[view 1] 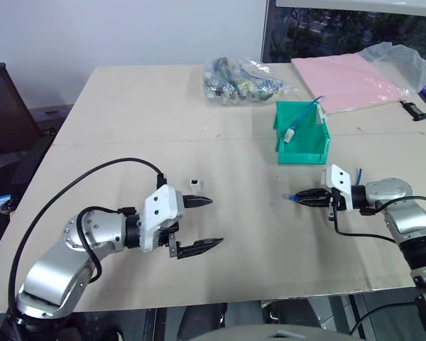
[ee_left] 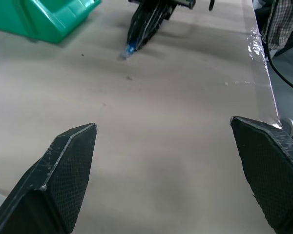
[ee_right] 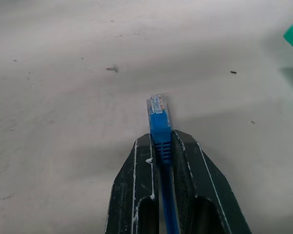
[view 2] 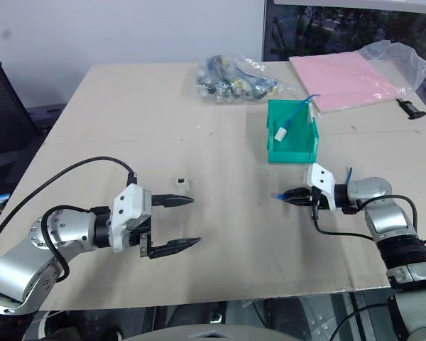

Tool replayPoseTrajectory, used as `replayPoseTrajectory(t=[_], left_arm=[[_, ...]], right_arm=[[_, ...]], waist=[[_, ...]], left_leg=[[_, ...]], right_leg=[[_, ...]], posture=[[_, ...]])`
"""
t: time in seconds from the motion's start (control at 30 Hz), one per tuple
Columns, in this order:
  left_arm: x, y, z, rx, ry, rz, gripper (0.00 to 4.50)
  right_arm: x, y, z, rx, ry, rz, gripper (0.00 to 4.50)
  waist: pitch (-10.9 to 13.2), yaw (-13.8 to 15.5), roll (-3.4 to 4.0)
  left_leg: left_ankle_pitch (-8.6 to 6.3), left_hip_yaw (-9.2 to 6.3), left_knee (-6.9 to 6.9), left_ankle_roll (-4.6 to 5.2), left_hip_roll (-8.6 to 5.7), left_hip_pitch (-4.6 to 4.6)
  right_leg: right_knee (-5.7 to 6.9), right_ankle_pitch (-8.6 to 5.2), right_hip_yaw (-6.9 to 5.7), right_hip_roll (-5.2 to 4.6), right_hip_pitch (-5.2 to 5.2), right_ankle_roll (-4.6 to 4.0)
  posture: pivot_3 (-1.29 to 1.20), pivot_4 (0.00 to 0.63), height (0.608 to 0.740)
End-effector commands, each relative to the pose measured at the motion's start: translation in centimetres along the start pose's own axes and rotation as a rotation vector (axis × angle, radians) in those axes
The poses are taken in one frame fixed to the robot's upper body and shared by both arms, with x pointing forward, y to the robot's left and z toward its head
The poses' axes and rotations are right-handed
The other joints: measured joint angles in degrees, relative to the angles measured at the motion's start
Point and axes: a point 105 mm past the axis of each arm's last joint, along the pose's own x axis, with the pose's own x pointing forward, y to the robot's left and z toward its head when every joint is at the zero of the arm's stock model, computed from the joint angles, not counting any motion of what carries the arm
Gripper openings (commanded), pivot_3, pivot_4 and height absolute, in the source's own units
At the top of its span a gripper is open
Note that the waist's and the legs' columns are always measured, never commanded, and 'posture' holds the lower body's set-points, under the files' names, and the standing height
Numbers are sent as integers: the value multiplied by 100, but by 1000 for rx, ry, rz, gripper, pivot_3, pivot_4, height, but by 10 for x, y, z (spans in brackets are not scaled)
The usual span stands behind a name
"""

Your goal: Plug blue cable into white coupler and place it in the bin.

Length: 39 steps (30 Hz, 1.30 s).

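Two silver metal robot arms with rounded joint housings, each ending in a white angular wrist block. The left gripper (view 1: 202, 224) and right gripper (view 1: 296, 197) have tapered black fingers with textured pads (ee_left: 68, 170). Black cables loop beside each white block.

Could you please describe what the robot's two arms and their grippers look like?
Both arms are rounded silver-grey metal segments with black joints and looping black cables. Each wrist carries a white angular housing. The left gripper and right gripper each have two tapered black fingers with finely textured inner faces.
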Motion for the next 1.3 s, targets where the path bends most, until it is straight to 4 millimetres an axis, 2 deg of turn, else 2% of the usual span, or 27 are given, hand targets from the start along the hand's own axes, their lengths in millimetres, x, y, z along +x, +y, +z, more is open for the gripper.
replayPoseTrajectory(t=[0.03,0.17,0.27,0.33,0.37,0.4,0.43,0.5,0.6,0.73,0.9,1.13,1.17,1.23,1.27,1.3], left_arm=[[2,2,6,28,-10,-19,4500],[9,3,5,38,6,-55,4500],[13,5,3,47,22,-66,4500],[20,13,-3,58,51,-38,4500],[22,16,-5,62,62,-25,4500],[26,22,-12,36,96,5,4500],[32,27,-18,23,122,28,4500],[44,32,-24,1,124,32,4500],[59,36,-35,13,133,20,4500],[76,37,-37,-30,99,-30,4500],[93,44,-40,-39,80,-80,4500],[102,46,-43,28,96,-165,4500],[102,46,-42,39,97,-172,3992],[102,47,-42,54,98,-188,3606],[102,47,-43,58,99,-193,2946],[102,47,-44,73,107,-199,2707]], right_arm=[[21,13,34,-68,-62,87,98],[45,29,50,-55,-75,154,98],[52,30,52,-68,-62,154,98],[52,24,50,-96,-55,120,788],[51,22,49,-104,-50,109,945],[48,20,47,-103,-42,96,1352],[43,18,47,-82,-53,79,1974],[34,17,51,-31,-97,40,2823],[18,21,57,52,-182,-11,4375],[-6,38,57,146,-269,-80,4451],[-25,66,34,183,-232,-128,4451],[-29,67,30,200,-234,-199,4451],[-28,66,30,201,-237,-206,4500],[-28,65,29,198,-235,-212,4500],[-28,65,29,196,-234,-214,4500],[-28,64,28,195,-232,-218,4500]], waist=[[0,-15,0],[1,-2,0],[1,10,0],[2,34,1],[2,35,0],[2,30,-1],[3,25,-1],[3,29,-1],[3,24,-2],[3,30,-3],[2,34,-6],[1,23,-8],[0,34,-9],[0,35,-9],[0,31,-9],[0,29,-9]], left_leg=[[0,-1,0,0,1,1],[0,-5,1,0,3,3],[0,-2,5,-1,1,1],[0,-3,12,0,-1,-4],[0,-3,15,0,-3,-6],[0,-3,20,0,-4,-9],[0,-1,25,0,-5,-10],[0,-1,29,0,-9,-12],[0,-2,36,0,-9,-15],[-1,-14,35,1,-5,-18],[-2,-16,37,3,-6,-16],[-2,-3,49,4,-6,-3],[-2,-4,49,4,-6,-4],[-2,-4,51,4,-7,-10],[-2,-4,51,4,-7,-11],[-2,-2,51,4,-7,-12]], right_leg=[[2,0,1,3,0,0],[8,0,-3,5,-1,0],[8,0,-1,4,-1,0],[7,0,-2,2,-1,0],[7,0,-4,0,-1,0],[6,0,-3,0,-1,0],[6,0,-2,0,0,0],[7,0,-1,1,0,1],[9,1,-3,3,0,2],[10,1,-14,5,0,2],[11,1,-14,4,4,2],[18,7,9,8,6,9],[18,7,9,8,6,9],[16,8,7,7,6,9],[15,8,8,7,5,10],[13,8,11,7,5,11]], posture=[[0,150,740],[0,150,740],[0,150,740],[0,150,740],[0,150,740],[0,150,740],[0,150,740],[0,150,740],[0,150,740],[0,150,740],[0,150,740],[0,150,740],[0,150,740],[0,150,740],[0,150,740],[0,150,740]])
